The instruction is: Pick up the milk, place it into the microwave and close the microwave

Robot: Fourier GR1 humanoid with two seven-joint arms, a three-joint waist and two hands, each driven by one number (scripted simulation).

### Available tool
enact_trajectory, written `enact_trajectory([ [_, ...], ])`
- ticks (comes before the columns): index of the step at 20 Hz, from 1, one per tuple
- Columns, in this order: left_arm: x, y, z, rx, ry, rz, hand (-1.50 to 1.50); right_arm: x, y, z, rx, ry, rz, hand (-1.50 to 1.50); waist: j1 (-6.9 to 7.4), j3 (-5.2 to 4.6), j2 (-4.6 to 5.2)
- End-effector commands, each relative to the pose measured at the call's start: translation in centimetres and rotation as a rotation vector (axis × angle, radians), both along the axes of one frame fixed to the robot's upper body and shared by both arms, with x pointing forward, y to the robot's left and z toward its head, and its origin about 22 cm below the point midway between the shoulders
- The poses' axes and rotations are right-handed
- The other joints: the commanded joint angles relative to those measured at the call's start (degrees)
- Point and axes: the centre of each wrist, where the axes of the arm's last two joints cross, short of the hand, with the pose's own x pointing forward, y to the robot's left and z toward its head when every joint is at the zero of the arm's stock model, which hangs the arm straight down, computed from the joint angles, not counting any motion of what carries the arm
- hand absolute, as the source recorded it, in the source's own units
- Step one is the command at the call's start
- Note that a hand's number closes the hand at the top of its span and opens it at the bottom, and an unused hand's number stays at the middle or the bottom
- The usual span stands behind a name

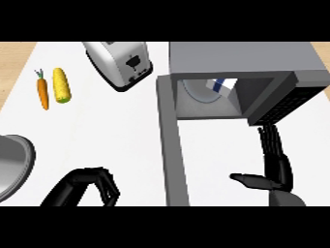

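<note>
The grey microwave (267,63) stands at the back right with its door (171,145) swung open toward me. Inside the cavity, a white and blue milk carton (218,87) rests on the round turntable plate (196,92). My right hand (276,164) is in front of the cavity, below its opening, with fingers straight and pointing toward the microwave and the thumb out to the left; it holds nothing. My left hand (89,186) is low on the counter left of the door, fingers curled with nothing in them.
A silver toaster (121,63) stands at the back centre. A carrot (42,91) and a corn cob (61,85) lie at the back left. A grey bowl rim (14,160) shows at the left edge. The counter (110,135) is white.
</note>
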Motion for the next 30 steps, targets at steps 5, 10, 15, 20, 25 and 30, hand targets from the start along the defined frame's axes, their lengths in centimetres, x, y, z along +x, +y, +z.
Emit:
enact_trajectory([
  [5, 2.0, -3.0, -1.6, 0.214, -0.018, -0.203, 1.50, -3.5, -2.7, 3.5, 0.022, -0.076, 0.042, -1.50, -0.68, -0.05, 0.14],
  [10, 2.6, -6.9, -2.8, 0.209, 0.018, -0.292, 1.50, -6.6, -3.2, 7.7, 0.015, -0.078, 0.020, -1.50, -0.32, -0.04, 0.28],
  [15, 3.2, -11.6, -5.5, 0.200, -0.004, -0.351, 1.50, -9.1, -4.6, 9.7, 0.014, -0.108, 0.012, -1.50, 0.52, 0.05, 0.50],
  [20, 2.8, -15.4, -6.7, 0.224, 0.032, -0.364, 1.50, -10.8, -5.5, 12.5, 0.036, -0.132, 0.068, -1.50, -0.12, 0.04, 0.62],
  [25, 4.3, -18.6, -6.4, 0.266, -0.033, -0.346, 1.50, -10.7, -4.3, 14.7, 0.036, -0.165, 0.135, -1.50, -2.39, -0.07, 0.94],
  [30, 5.3, -20.5, -4.8, 0.256, -0.053, -0.312, 1.50, -10.0, -4.3, 16.3, 0.008, -0.175, 0.201, -1.50, -4.88, -0.15, 1.48],
])
